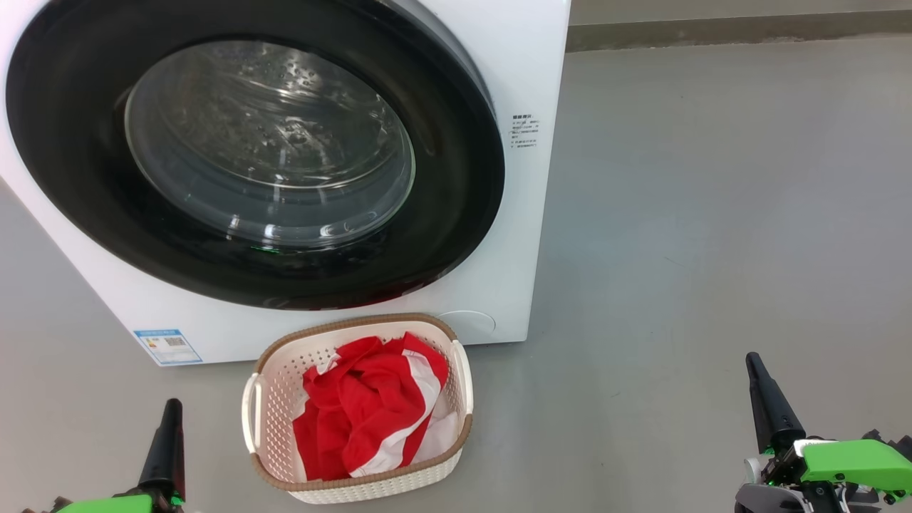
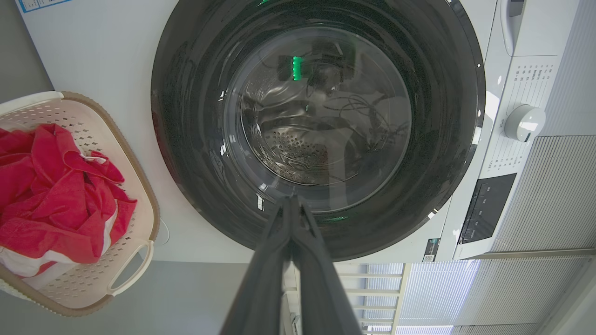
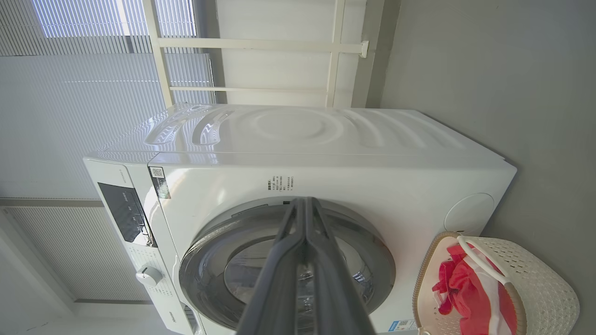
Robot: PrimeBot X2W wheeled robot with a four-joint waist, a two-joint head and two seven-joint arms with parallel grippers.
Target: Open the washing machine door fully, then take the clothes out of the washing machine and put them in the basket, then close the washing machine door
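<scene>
The white washing machine (image 1: 527, 64) fills the upper left of the head view. Its round black-rimmed door (image 1: 456, 214) lies flush against the front, glass window (image 1: 271, 142) facing me. On the floor just before it stands the cream basket (image 1: 370, 488) with the red and white clothes (image 1: 363, 406) heaped inside. My left gripper (image 1: 171, 410) is shut at the lower left, left of the basket, holding nothing. Far to the basket's right, my right gripper (image 1: 754, 363) is shut and empty too. Both wrist views show the fingers pressed together, the door (image 2: 195, 139) (image 3: 205, 242) beyond them.
Grey floor (image 1: 712, 249) stretches to the right of the machine up to a wall skirting at the top. The left wrist view shows the control panel and a white knob (image 2: 524, 122). Window blinds (image 3: 84, 102) hang behind the machine.
</scene>
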